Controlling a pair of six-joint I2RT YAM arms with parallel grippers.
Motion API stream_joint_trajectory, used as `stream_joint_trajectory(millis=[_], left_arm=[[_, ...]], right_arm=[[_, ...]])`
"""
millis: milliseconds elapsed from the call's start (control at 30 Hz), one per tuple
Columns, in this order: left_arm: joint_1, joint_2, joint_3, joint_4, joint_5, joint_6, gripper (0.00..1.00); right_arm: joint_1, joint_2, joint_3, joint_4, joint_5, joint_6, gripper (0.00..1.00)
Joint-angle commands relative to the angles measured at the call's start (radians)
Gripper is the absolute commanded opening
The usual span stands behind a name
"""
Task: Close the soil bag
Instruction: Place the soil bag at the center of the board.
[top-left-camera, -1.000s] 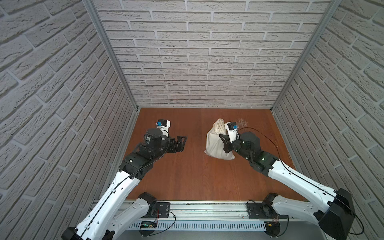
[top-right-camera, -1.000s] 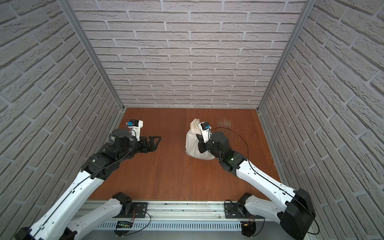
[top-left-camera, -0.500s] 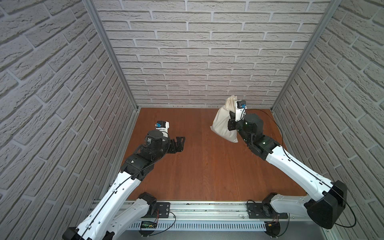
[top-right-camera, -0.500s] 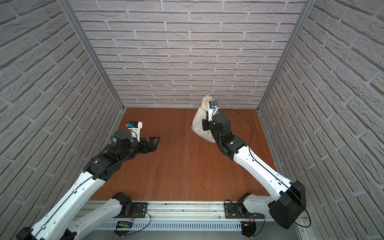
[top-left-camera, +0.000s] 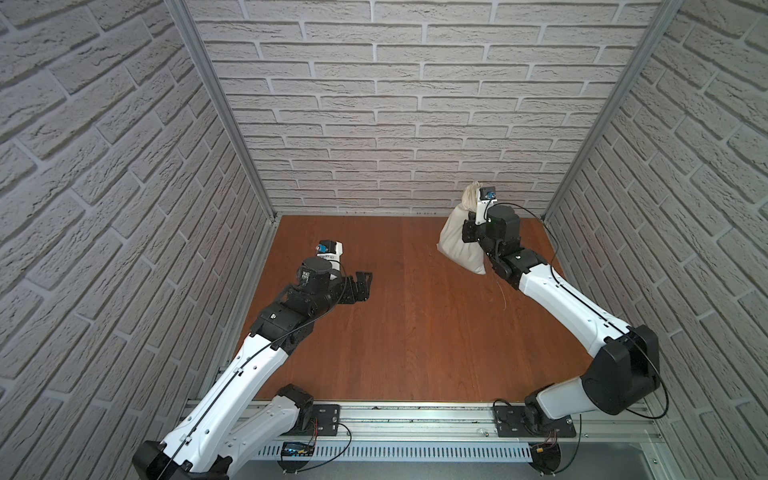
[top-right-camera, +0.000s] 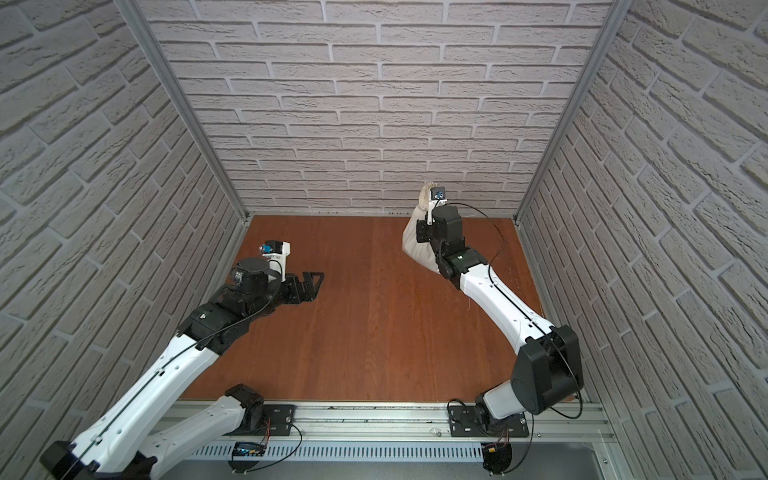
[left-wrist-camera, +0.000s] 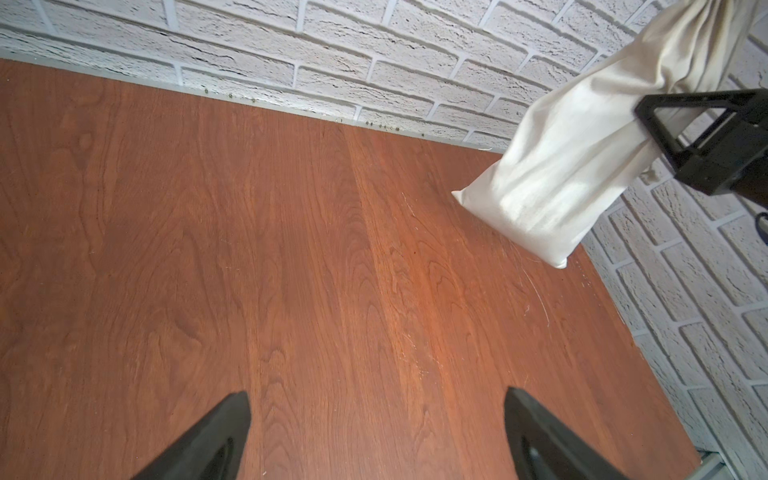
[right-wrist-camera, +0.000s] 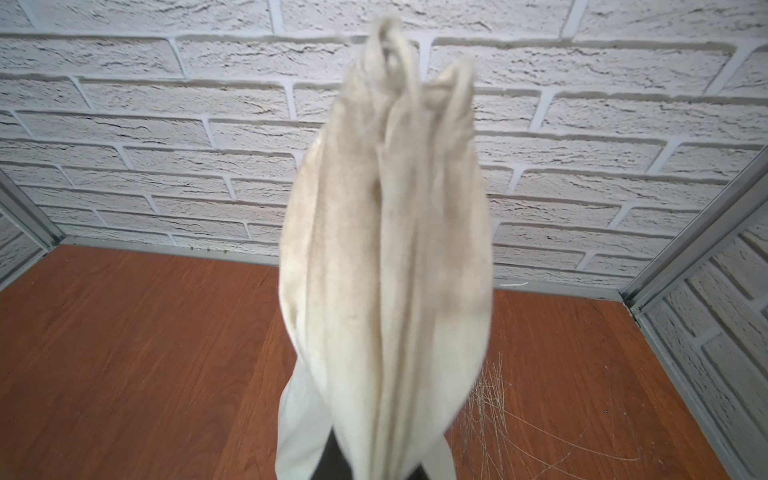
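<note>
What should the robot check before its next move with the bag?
1. The right gripper is shut on the bag: ok.
2. The bag hangs above the table: ok, going by the left wrist view.
3. The bag's top is gathered into folds: ok.
4. The top is pulled fully shut: cannot tell.
5. The left gripper is open and empty: ok.
6. The cord to pull is in sight: cannot tell. Only thin strands lie on the table.
</note>
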Motion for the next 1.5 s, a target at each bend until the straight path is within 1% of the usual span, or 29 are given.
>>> stream_joint_trajectory(millis=[0, 367, 500, 600, 700, 800, 933, 1033, 1167, 1233, 1333, 1467], left_arm=[[0.011, 0.010, -0.015, 0.054, -0.001, 0.025, 0.98], [0.047, 0.093, -0.021, 0.098, 0.040, 0.038, 0.98], [0.059, 0.131, -0.015, 0.115, 0.067, 0.038, 0.98], [0.065, 0.150, -0.011, 0.124, 0.081, 0.038, 0.98], [0.067, 0.161, -0.009, 0.129, 0.095, 0.033, 0.98], [0.067, 0.161, -0.014, 0.127, 0.103, 0.030, 0.98], [0.068, 0.146, -0.025, 0.123, 0.103, 0.028, 0.98], [0.068, 0.130, -0.031, 0.113, 0.098, 0.028, 0.98], [0.069, 0.118, -0.045, 0.120, 0.096, 0.023, 0.98], [0.071, 0.121, -0.046, 0.121, 0.098, 0.020, 0.98], [0.070, 0.127, -0.046, 0.118, 0.103, 0.020, 0.98], [0.071, 0.127, -0.046, 0.113, 0.103, 0.020, 0.98]], right_arm=[[-0.026, 0.034, 0.061, 0.186, -0.031, 0.014, 0.03], [-0.116, 0.180, 0.061, 0.267, -0.049, 0.031, 0.03], [-0.151, 0.190, 0.039, 0.292, -0.070, 0.046, 0.03], [-0.157, 0.187, 0.007, 0.313, -0.090, 0.069, 0.03], [-0.157, 0.178, -0.039, 0.340, -0.132, 0.126, 0.03], [-0.153, 0.163, -0.117, 0.379, -0.162, 0.210, 0.03], [-0.142, 0.143, -0.199, 0.400, -0.175, 0.287, 0.03], [-0.143, 0.121, -0.238, 0.390, -0.160, 0.307, 0.03], [-0.158, 0.134, -0.221, 0.319, -0.150, 0.324, 0.03], [-0.180, 0.161, -0.207, 0.282, -0.175, 0.366, 0.03], [-0.207, 0.197, -0.217, 0.285, -0.239, 0.441, 0.03], [-0.214, 0.237, -0.198, 0.238, -0.269, 0.481, 0.03]])
